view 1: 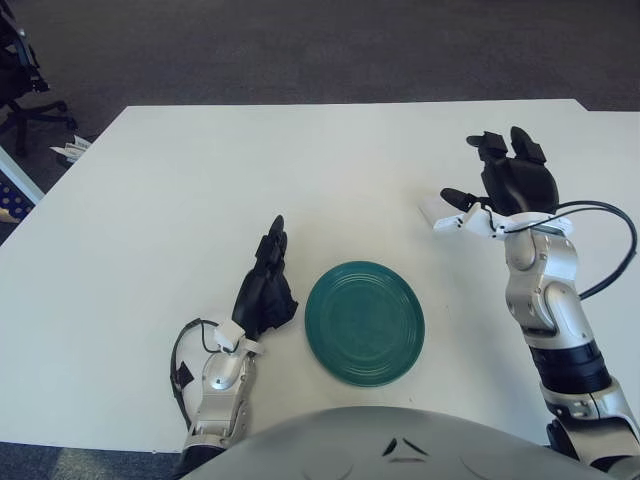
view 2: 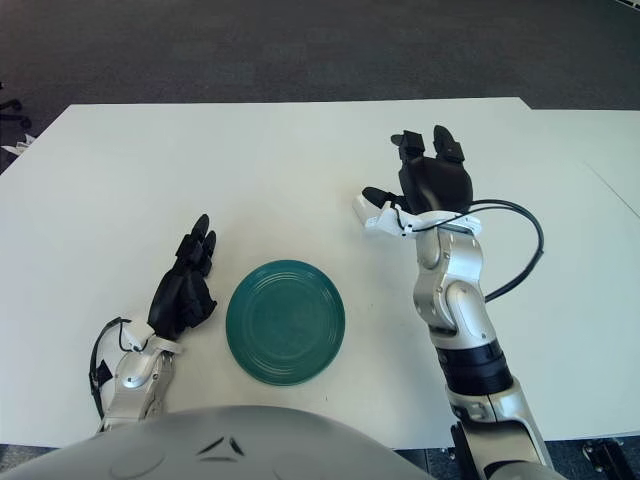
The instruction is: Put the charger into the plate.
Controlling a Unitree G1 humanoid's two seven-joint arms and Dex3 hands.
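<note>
A small white charger (view 1: 436, 210) lies on the white table (view 1: 300, 170), up and to the right of the round green plate (view 1: 364, 322). My right hand (view 1: 500, 172) hovers over the charger's right end with its fingers spread, and its thumb reaches above the charger; part of the charger is hidden behind the wrist. In the right eye view the charger (view 2: 366, 211) pokes out left of the right hand (view 2: 425, 175). The left hand (view 1: 265, 290) shows just left of the plate, fingers relaxed and holding nothing.
A black office chair (view 1: 18, 70) and some clutter stand off the table's far left corner. A black cable (view 1: 610, 250) loops out from my right forearm. Dark carpet lies beyond the table's far edge.
</note>
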